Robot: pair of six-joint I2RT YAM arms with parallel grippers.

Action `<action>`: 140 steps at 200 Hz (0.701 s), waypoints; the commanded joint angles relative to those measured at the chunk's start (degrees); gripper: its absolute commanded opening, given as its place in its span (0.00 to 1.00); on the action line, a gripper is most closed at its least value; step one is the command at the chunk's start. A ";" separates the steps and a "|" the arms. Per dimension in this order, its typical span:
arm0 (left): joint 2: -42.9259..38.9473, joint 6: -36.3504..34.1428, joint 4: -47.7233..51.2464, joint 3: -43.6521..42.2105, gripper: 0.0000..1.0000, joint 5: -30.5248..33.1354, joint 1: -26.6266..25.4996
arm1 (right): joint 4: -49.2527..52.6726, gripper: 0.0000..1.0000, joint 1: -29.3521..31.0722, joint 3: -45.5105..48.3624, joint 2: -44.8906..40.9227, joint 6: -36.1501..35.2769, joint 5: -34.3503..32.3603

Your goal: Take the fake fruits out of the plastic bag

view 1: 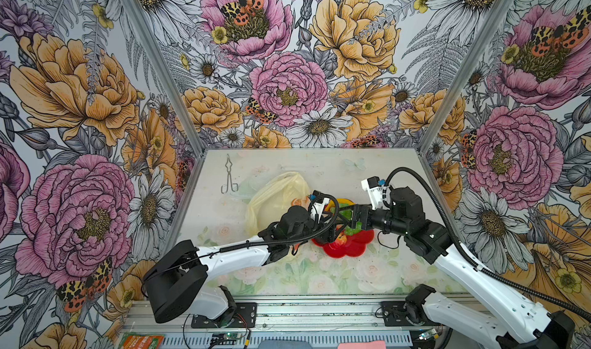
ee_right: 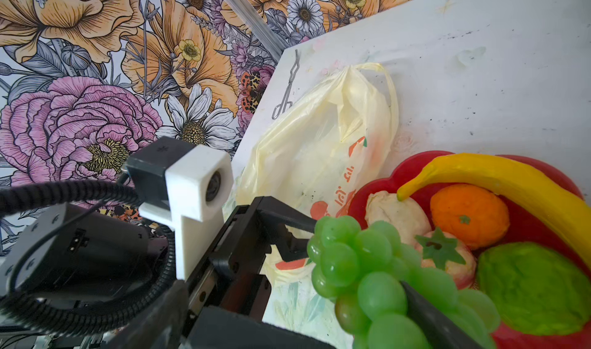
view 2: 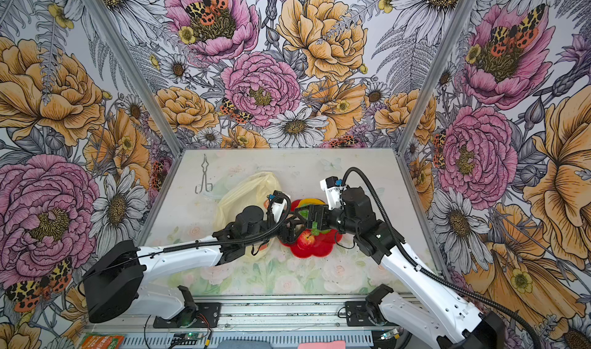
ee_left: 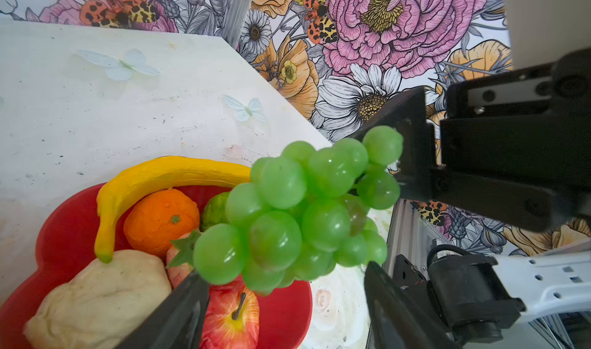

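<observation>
Top views, left gripper [view 1: 332, 227]: reaches in over the red flower-shaped plate [view 1: 355, 251]; in both top views its fingers sit around the grape bunch [view 1: 355, 229].
Top views, right gripper [view 1: 347, 217]: meets the left one tip to tip above the plate, jaws spread wide.
Top views, plastic bag [view 1: 275, 200]: slumped on the table [view 1: 319, 277] behind the left gripper's wrist, apart from both sets of fingers.
Top views, red apple [view 2: 306, 239]: on the plate, just under the meeting fingertips.
Top views, metal tongs [view 1: 229, 179]: far corner, well apart from either gripper.

Left wrist, grape bunch [ee_left: 297, 209]: pinched between the left gripper's two fingers [ee_left: 188, 302], touching both, hanging over the plate's fruit.
Left wrist, right gripper's finger [ee_left: 412, 123]: touches the bunch's far end; not clamped on it.
Left wrist, beyond the left fingertips, on the plate: banana [ee_left: 166, 174], orange [ee_left: 160, 219], cream bumpy piece [ee_left: 102, 296], green round fruit [ee_left: 214, 211], pink fruit [ee_left: 179, 264] with a green calyx, red apple nearest the fingers.

Right wrist, right gripper's finger [ee_right: 428, 312]: lies across the grape bunch [ee_right: 367, 267]; jaws released.
Right wrist, left gripper [ee_right: 302, 240]: fingertips meet the bunch's side.
Right wrist, plastic bag [ee_right: 319, 139]: crumpled, just beside the plate [ee_right: 412, 171], behind the left fingers.
Right wrist, past the bunch from the fingers: banana [ee_right: 511, 181], orange [ee_right: 470, 216], green round fruit [ee_right: 537, 286].
</observation>
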State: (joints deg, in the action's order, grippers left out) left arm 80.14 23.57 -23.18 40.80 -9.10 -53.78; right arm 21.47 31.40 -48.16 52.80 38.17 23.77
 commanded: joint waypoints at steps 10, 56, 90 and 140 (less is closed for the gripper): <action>1.16 1.34 -6.04 1.53 0.90 -1.87 -0.10 | -5.11 1.00 -0.28 0.81 -2.12 0.49 2.47; 4.94 6.57 -16.91 1.92 0.97 -4.64 -0.12 | -7.67 1.00 0.16 2.01 -2.75 0.84 4.18; 6.24 7.70 -17.33 3.98 0.89 -4.59 -0.12 | -8.27 0.99 0.40 2.80 -2.94 1.01 4.12; 5.03 7.10 -11.59 5.86 0.47 -5.05 0.05 | -8.15 1.00 0.24 4.82 -3.22 1.38 -0.17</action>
State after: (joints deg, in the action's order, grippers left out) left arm 86.37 31.09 -36.58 43.51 -12.19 -53.67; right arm 15.75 31.46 -43.88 50.30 39.44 25.85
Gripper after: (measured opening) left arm 0.589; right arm 0.995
